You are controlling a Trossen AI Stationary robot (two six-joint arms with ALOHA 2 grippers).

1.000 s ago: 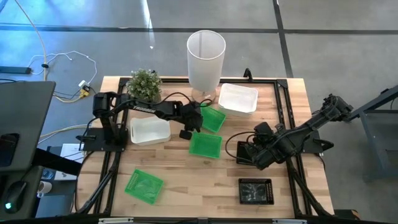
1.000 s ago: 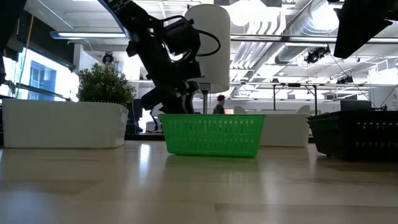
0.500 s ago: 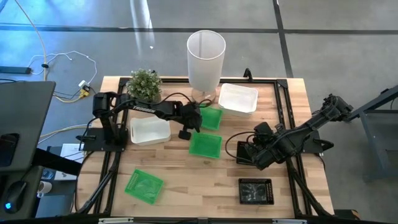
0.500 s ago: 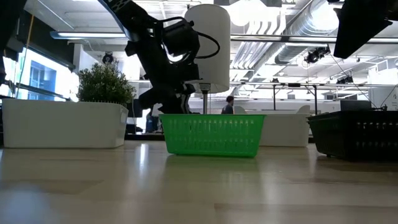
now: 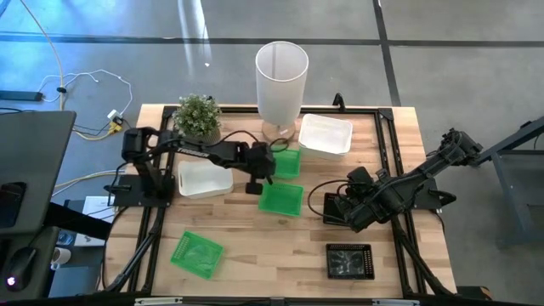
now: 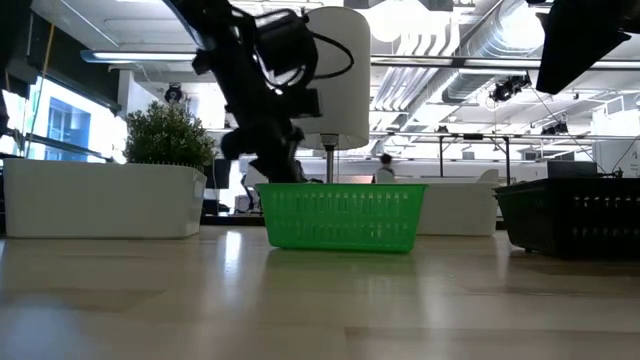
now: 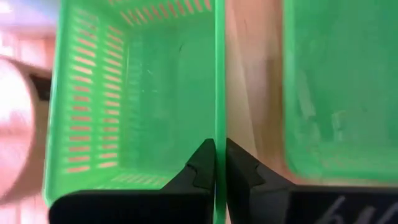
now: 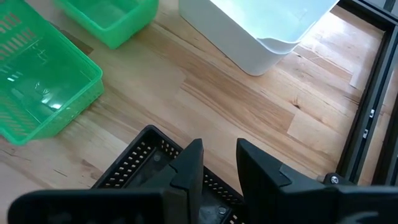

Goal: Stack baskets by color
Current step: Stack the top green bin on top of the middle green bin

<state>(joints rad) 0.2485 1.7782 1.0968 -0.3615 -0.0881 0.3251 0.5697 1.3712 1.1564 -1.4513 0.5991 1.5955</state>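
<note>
High view: white bin [image 5: 281, 81], plant [image 5: 197, 116] behind green baskets [image 5: 281, 197].

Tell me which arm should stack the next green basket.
Left. The left gripper is already shut on the rim of a green basket, beside the middle green basket; the right gripper is over a black basket.

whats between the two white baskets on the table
In the high view, the left tool, shut on the wall of a green basket, sits between the white basket on the left and the white basket on the right.
</note>
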